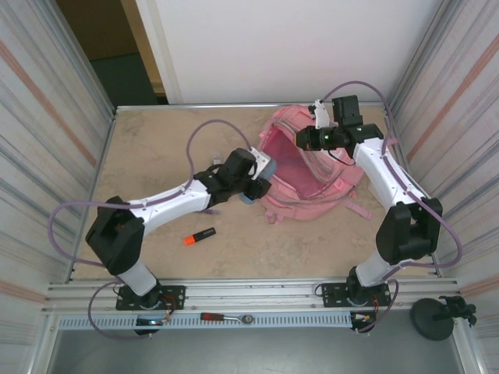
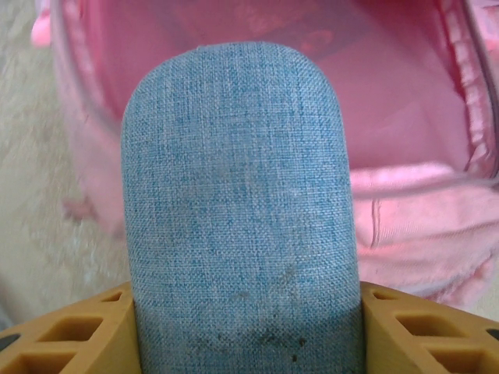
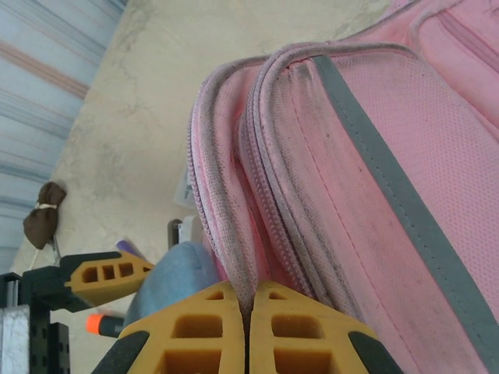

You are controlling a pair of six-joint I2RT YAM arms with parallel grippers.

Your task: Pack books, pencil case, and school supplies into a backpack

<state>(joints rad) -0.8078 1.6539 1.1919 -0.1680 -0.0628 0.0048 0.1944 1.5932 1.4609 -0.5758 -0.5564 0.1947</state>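
Two end effectors are engaged, one on each of two task items.

**Left end effector** [image 2: 245, 319]
- It is clamped on the pencil case [image 2: 242, 195].
- In the left wrist view the blue-grey fabric pouch fills the gap between the two yellow-orange fingers [image 2: 74, 343], and its width holds the jaws part-way apart.
- The pouch's rounded free end points away from the wrist at the open mouth of the backpack [image 1: 339, 187], with the pink lining directly beyond it.

**Right end effector** [image 3: 248, 312]
- Its fingertips are together, pinching the edge of the backpack's opening.
- In the right wrist view the zipped rim runs down into the seam between the two fingertips.

**Top external view: layout**
- The backpack lies on the desk [image 1: 156, 148], right of centre, with its mouth turned toward the left arm.
- The left arm reaches across the desk to the mouth's near-left side.
- The right arm holds the mouth's far rim.
- An orange-and-black marker [image 1: 199, 236] lies on the desk, well apart from the backpack and just in front of the left forearm.

**Right wrist view: side-on detail**
- A grey strip runs along the backpack's outer panel.
- One finger of the left end effector and the rounded end of the pencil case sit just beside the rim.
- Whether the pouch has crossed the rim cannot be told.
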